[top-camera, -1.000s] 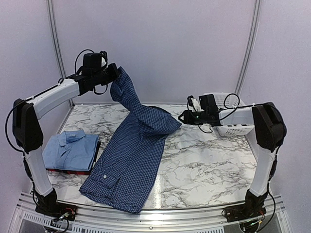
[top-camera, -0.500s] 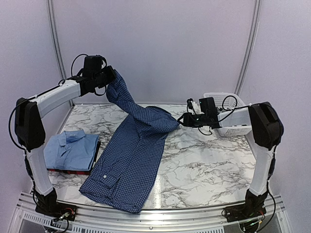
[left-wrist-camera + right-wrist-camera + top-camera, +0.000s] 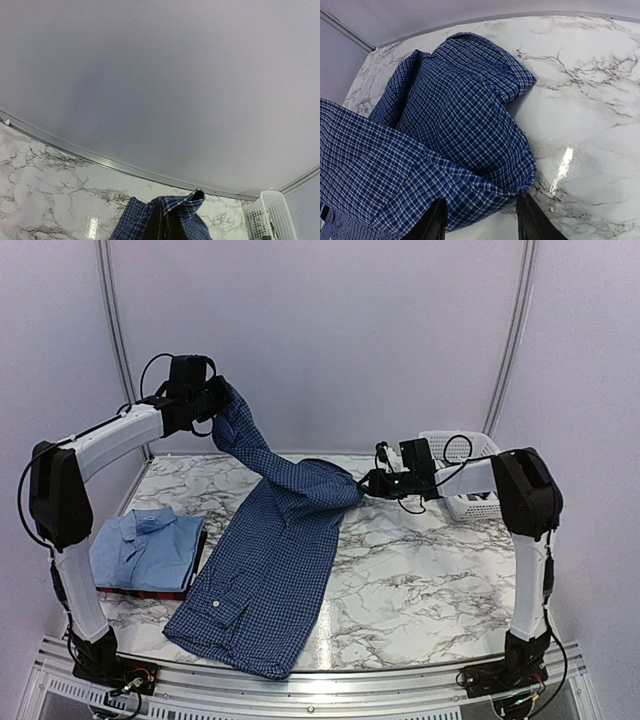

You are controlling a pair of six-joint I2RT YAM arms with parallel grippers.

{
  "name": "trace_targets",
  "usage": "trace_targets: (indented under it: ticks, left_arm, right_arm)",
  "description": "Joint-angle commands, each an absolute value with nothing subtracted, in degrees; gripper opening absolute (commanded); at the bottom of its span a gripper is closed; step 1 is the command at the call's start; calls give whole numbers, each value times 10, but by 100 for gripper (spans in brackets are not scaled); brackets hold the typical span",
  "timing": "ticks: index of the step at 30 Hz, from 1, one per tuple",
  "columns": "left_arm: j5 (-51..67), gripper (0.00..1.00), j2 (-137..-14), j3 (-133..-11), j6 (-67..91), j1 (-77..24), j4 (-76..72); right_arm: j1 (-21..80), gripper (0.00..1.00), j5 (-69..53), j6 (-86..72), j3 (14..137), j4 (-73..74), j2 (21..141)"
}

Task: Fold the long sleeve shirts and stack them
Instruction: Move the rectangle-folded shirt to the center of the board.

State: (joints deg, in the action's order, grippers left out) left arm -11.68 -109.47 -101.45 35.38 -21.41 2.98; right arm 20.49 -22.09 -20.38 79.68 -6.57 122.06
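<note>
White marbled counter [image 3: 430,580] under pale lilac walls. Across its middle, the navy checked shirt [image 3: 268,575], long axis on a diagonal: near end by the front edge left of centre, far end toward the back centre. From there, one stretch of cloth pulled up off the counter and slanting back-left to the left gripper [image 3: 222,400] — clamped tight on that raised end, high above the far left corner. At the shirt's far right, a bunched fold, with the right gripper [image 3: 362,483] low at its edge: fingers [image 3: 436,222] apart, fold between them, grip on it impossible to tell. At near left, close beside the navy shirt — folded light blue shirt [image 3: 145,545] stacked on a dark red shirt [image 3: 140,592], collar toward the back. At far right, behind the right arm, a white lattice basket [image 3: 472,452].
</note>
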Motion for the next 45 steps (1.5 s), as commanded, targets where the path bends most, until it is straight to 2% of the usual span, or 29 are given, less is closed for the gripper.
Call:
trace_targets:
  ticks: [1, 7, 12, 16, 20, 28, 35, 45]
  left_arm:
    - [-130, 0, -1092, -1015, 351, -211, 37]
    - [-151, 0, -1084, -1011, 349, -211, 46]
    - [-180, 0, -1080, -1006, 355, -208, 66]
    - [-196, 0, -1077, -993, 376, -197, 84]
    - [-187, 0, -1078, -983, 386, -191, 90]
    - [-213, 0, -1066, -962, 395, -188, 97]
    - [-214, 0, -1059, -950, 402, -187, 99]
    - [-199, 0, -1061, -951, 405, -187, 98]
  right_arm:
    - [200, 42, -233, -220, 859, -64, 1257]
    - [200, 41, -221, -214, 891, -46, 1272]
    - [198, 47, -197, -199, 888, -33, 1257]
    - [187, 57, -203, -211, 866, -53, 1243]
    - [185, 58, -217, -219, 845, -71, 1238]
    - [185, 48, -245, -240, 803, -121, 1236]
    - [184, 38, -277, -274, 817, -151, 1264]
    - [185, 32, -289, -311, 837, -172, 1304]
